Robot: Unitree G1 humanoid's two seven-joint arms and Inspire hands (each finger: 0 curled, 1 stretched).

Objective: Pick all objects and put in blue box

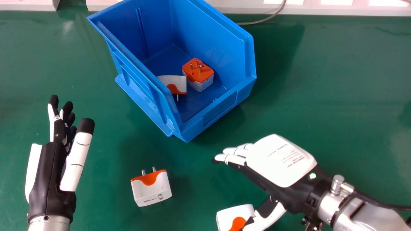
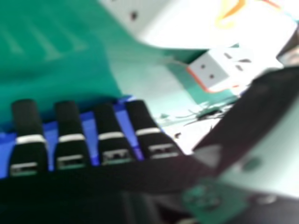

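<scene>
Blue is catching the eye first: the box point(image 1: 144, 93) is sitting on the green table point(image 1: 321, 80), and inside, an orange-topped adapter point(image 1: 196, 75) is standing prongs up just beside a tipped adapter point(image 1: 168, 80). Out here, a third adapter point(image 1: 151, 191) is resting on the table between the two hands, its prongs pointing away from the robot. Down at the head view's bottom edge, a fourth adapter point(image 1: 232, 215) is lying by the right hand's point(image 1: 279, 160) thumb; that hand is hanging open, fingers extended. The left hand point(image 1: 49, 176) is showing open too, fingers straight.
</scene>
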